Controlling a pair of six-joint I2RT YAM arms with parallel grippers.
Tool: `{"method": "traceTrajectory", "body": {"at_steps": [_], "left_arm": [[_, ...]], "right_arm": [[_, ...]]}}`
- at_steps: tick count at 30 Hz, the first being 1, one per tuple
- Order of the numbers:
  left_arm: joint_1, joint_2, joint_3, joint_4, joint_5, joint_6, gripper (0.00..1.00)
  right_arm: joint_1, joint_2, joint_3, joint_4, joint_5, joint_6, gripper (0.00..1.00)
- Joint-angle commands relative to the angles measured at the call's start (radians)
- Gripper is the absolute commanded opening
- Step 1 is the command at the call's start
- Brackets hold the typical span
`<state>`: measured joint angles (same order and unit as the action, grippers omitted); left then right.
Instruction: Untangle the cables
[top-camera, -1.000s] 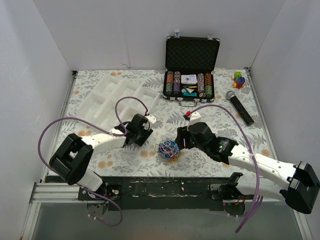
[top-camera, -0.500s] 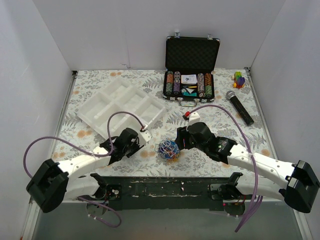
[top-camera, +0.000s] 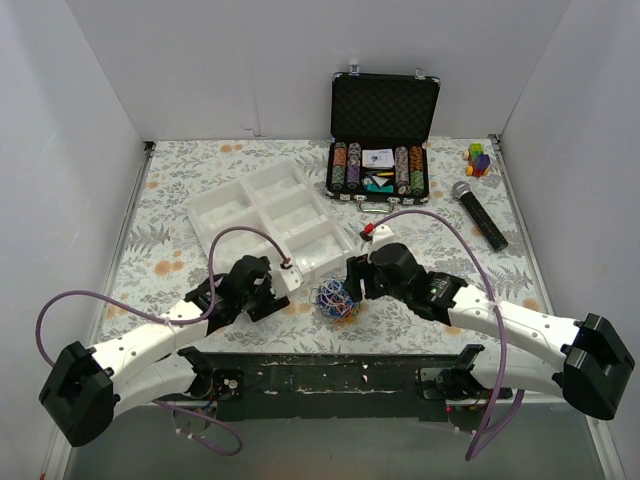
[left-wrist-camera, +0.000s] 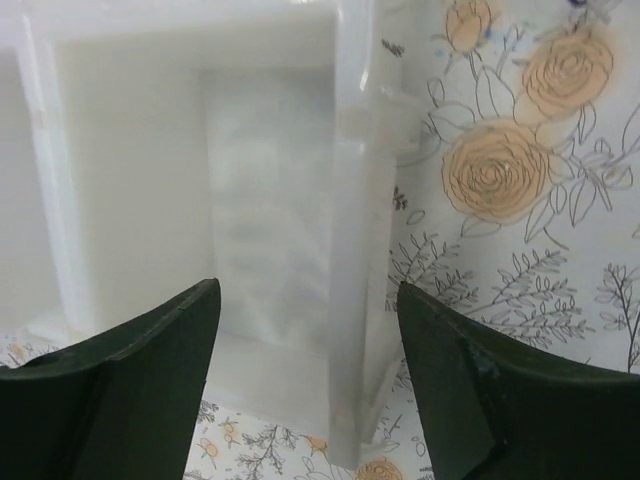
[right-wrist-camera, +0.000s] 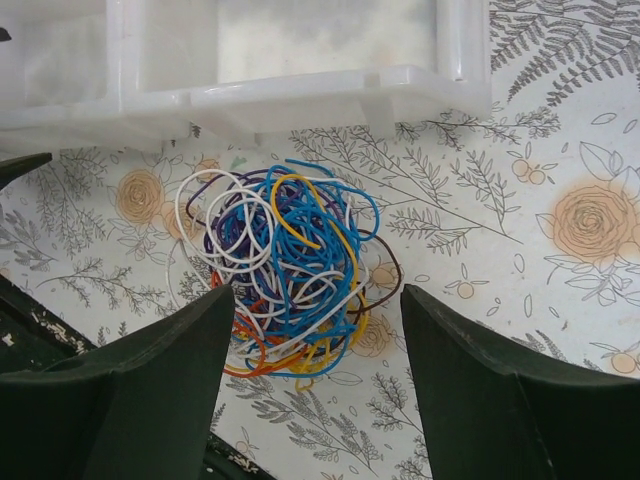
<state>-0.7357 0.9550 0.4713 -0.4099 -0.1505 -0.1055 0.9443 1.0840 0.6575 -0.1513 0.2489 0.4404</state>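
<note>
The cables (top-camera: 336, 297) (right-wrist-camera: 285, 275) form a fist-sized tangle of blue, white, purple, orange and yellow wires on the floral cloth near the front edge. My right gripper (top-camera: 353, 282) (right-wrist-camera: 317, 300) hovers open over the tangle, one finger on each side, not touching it. My left gripper (top-camera: 279, 290) (left-wrist-camera: 308, 290) is open just left of the tangle. Its jaws stand apart on either side of the near corner wall of a white tray (top-camera: 262, 208) (left-wrist-camera: 350, 200), with a gap on both sides.
The white compartment tray (right-wrist-camera: 300, 95) lies just behind the tangle. An open black case of poker chips (top-camera: 384, 165) stands at the back. A microphone (top-camera: 478, 213) and a small coloured block toy (top-camera: 479, 158) lie at the right. A metal rail (top-camera: 330, 375) runs along the front edge.
The white tray has slid right, toward the cables. The left arm has swung in towards the front edge, and its jaws have opened. The right gripper edged slightly left.
</note>
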Motion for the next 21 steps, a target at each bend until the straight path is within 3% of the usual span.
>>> {"method": "traceTrajectory", "body": {"at_steps": [1, 7, 12, 16, 21], "left_arm": [[-0.002, 0.033, 0.101, 0.034, -0.023, -0.086, 0.76], [-0.002, 0.025, 0.222, -0.059, 0.02, -0.129, 0.89], [-0.004, 0.001, 0.317, -0.116, 0.236, -0.134, 0.94], [-0.013, -0.002, 0.29, -0.061, 0.458, -0.045, 0.98], [-0.056, 0.059, 0.242, 0.042, 0.56, 0.101, 0.98]], "right_arm": [[-0.002, 0.03, -0.008, 0.076, -0.077, 0.003, 0.77], [0.002, 0.076, -0.065, 0.141, -0.117, 0.029, 0.78], [0.002, 0.071, -0.117, 0.188, -0.129, 0.035, 0.66], [0.002, 0.036, -0.168, 0.235, -0.14, 0.047, 0.58], [0.002, 0.03, -0.183, 0.24, -0.152, 0.055, 0.51]]}}
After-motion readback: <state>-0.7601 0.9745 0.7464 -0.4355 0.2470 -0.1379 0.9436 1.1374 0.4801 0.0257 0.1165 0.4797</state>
